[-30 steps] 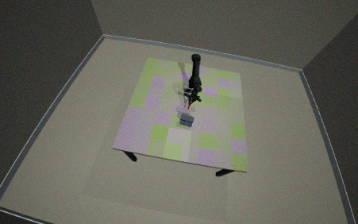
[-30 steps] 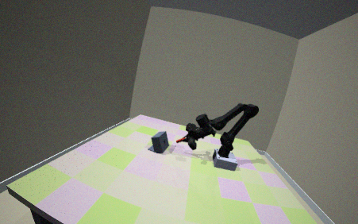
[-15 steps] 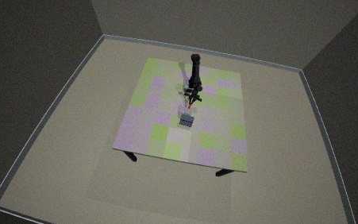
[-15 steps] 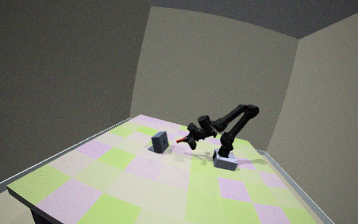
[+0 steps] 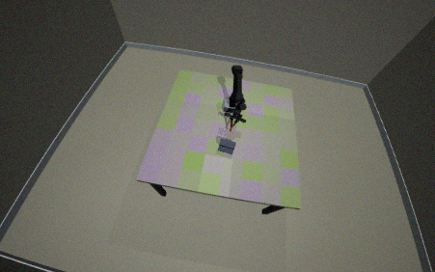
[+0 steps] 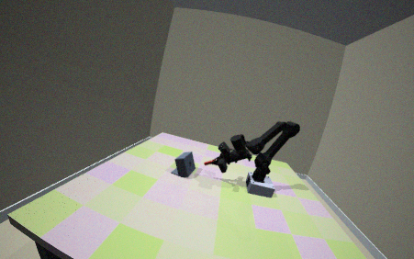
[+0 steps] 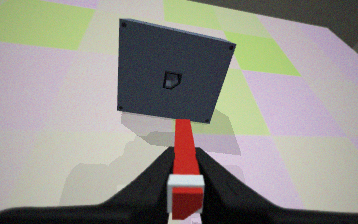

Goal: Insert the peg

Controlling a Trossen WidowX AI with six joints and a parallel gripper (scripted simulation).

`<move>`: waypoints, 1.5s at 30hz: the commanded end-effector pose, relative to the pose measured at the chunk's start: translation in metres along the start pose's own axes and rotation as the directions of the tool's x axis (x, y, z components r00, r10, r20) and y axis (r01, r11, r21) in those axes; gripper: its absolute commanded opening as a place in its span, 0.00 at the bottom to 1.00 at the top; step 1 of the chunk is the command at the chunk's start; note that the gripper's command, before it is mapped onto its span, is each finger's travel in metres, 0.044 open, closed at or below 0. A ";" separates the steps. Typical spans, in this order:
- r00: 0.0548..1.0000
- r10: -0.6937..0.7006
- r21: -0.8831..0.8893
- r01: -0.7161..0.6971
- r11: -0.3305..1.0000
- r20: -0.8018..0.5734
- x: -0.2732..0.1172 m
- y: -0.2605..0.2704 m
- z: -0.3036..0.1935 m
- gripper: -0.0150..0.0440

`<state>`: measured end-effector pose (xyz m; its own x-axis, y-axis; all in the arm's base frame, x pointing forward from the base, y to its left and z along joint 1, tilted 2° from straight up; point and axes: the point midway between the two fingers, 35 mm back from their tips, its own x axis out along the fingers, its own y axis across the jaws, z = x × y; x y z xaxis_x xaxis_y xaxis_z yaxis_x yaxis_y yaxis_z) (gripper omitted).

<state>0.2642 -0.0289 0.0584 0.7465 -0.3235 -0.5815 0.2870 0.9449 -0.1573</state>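
Note:
My gripper (image 5: 232, 124) (image 6: 216, 162) (image 7: 183, 153) is shut on the red peg (image 5: 231, 128) (image 6: 209, 163) (image 7: 184, 140), in the air above the table. The peg points forward and slightly down toward the panel, apart from it. It has a pale band near its rear end, and that end shows flat sides with a cut lower-right corner. The blue-grey sloped panel (image 5: 227, 147) (image 6: 185, 163) (image 7: 142, 65) appears slightly turned in the wrist view. Its flat-sided hole (image 7: 172, 80) lies above the peg's far end there, a little left, with its lower-right corner cut. The far end's face is hidden.
The patchwork table (image 5: 158, 154) (image 6: 179, 230) carries the panel and the arm's pale base (image 6: 261, 186). Dark screw-like dots mark the panel's corners. Shadows of the arm and panel fall on the table around them.

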 end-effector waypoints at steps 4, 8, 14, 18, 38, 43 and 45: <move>1.000 0.000 0.024 -0.001 1.000 0.017 0.002 0.000 0.002 0.25; 1.000 0.003 0.030 -0.004 1.000 0.023 0.004 0.001 0.003 0.25; 0.999 0.008 0.040 -0.009 0.999 0.033 0.008 0.002 0.004 0.25; 0.999 0.010 0.046 -0.012 0.999 0.039 0.010 0.003 0.005 0.25; 0.997 0.023 0.076 -0.029 0.997 0.072 0.021 0.005 0.008 0.25; 0.996 0.026 0.083 -0.033 0.996 0.080 0.023 0.006 0.008 0.25; 0.996 0.028 0.086 -0.035 0.996 0.083 0.024 0.006 0.009 0.25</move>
<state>0.2883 -0.0319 0.0536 0.8020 -0.3056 -0.5133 0.3119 0.9470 -0.0764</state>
